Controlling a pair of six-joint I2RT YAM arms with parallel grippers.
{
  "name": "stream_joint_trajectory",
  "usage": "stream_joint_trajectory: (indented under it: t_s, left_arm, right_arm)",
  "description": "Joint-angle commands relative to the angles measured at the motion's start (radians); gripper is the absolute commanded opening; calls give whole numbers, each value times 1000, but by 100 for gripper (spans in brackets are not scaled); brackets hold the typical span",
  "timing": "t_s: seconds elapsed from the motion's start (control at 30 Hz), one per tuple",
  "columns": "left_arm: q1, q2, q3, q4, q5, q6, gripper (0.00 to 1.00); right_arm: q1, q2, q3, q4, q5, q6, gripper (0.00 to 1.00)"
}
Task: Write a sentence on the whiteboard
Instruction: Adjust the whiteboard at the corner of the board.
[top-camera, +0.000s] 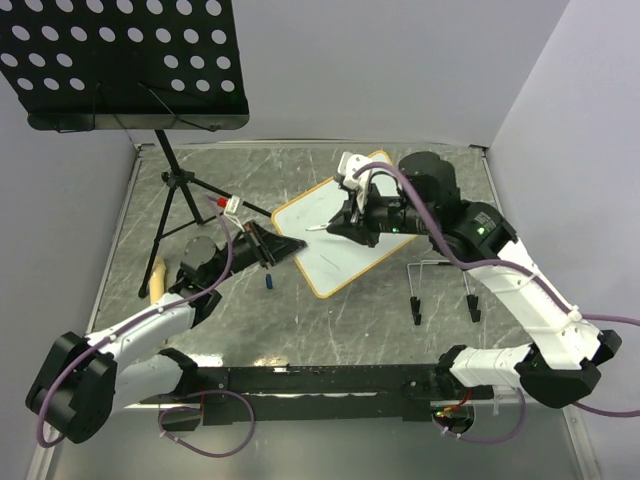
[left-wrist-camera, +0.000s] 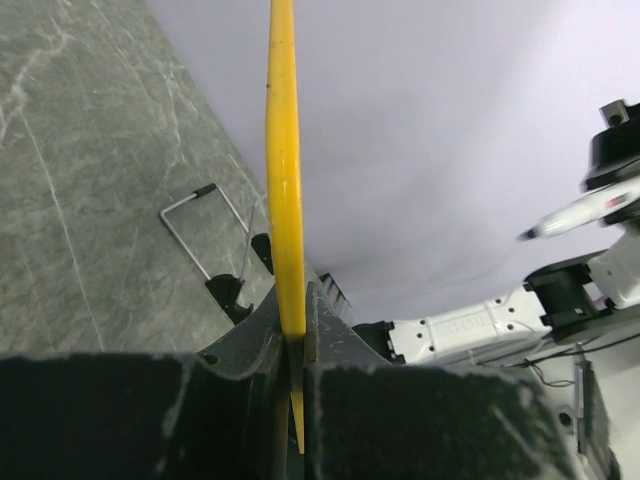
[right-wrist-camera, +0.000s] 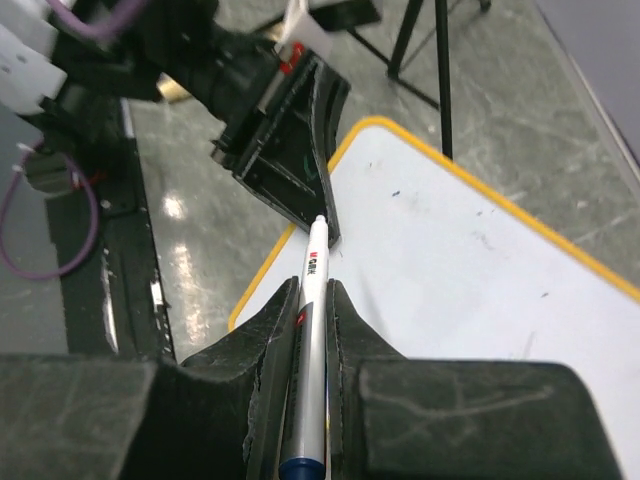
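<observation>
The whiteboard (top-camera: 345, 240) has a white face and a yellowish frame and is held tilted above mid-table. I see only faint specks and a thin dark line on its face (right-wrist-camera: 480, 270) and no blue sentence. My left gripper (top-camera: 283, 246) is shut on the board's left edge. In the left wrist view the frame edge (left-wrist-camera: 285, 180) stands edge-on between the closed jaws (left-wrist-camera: 297, 320). My right gripper (top-camera: 347, 222) is shut on a white marker (right-wrist-camera: 312, 300) with its tip over the board, close to the left gripper's fingers (right-wrist-camera: 290, 150). The marker also shows in the left wrist view (left-wrist-camera: 580, 212).
A black perforated music-stand tray (top-camera: 125, 60) hangs over the far left, with its tripod legs (top-camera: 175, 200) on the table. A wire rack (top-camera: 445, 285) stands right of the board. A small blue cap (top-camera: 269, 281) lies near the board's left edge.
</observation>
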Motion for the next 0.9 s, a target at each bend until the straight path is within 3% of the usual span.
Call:
stream_joint_trajectory:
  t_s: [0.0, 0.07, 0.2, 0.4, 0.53, 0.67, 0.87]
  left_arm:
    - [-87, -12, 113, 46, -147, 103, 1]
    - [-138, 36, 119, 104, -206, 115, 1]
    - [-175, 279, 185, 361, -204, 101, 1]
    - [-184, 632, 498, 467, -71, 49, 1]
    - [-180, 788, 712, 352, 38, 45, 1]
    - [-172, 924, 951, 153, 187, 43, 1]
    - [-155, 1012, 1105, -58, 339, 101, 1]
  right_arm:
    - [17, -29, -59, 93, 105, -10, 0]
    - [14, -41, -25, 76, 158, -61, 0]
    - [-71, -70, 9, 38, 195, -110, 0]
    - [-277, -161, -87, 50, 83, -75, 0]
    - [-346, -221, -200, 140, 183, -28, 0]
    - [-525, -230, -293, 260, 182, 131, 0]
    - [-604, -225, -321, 288, 115, 189, 0]
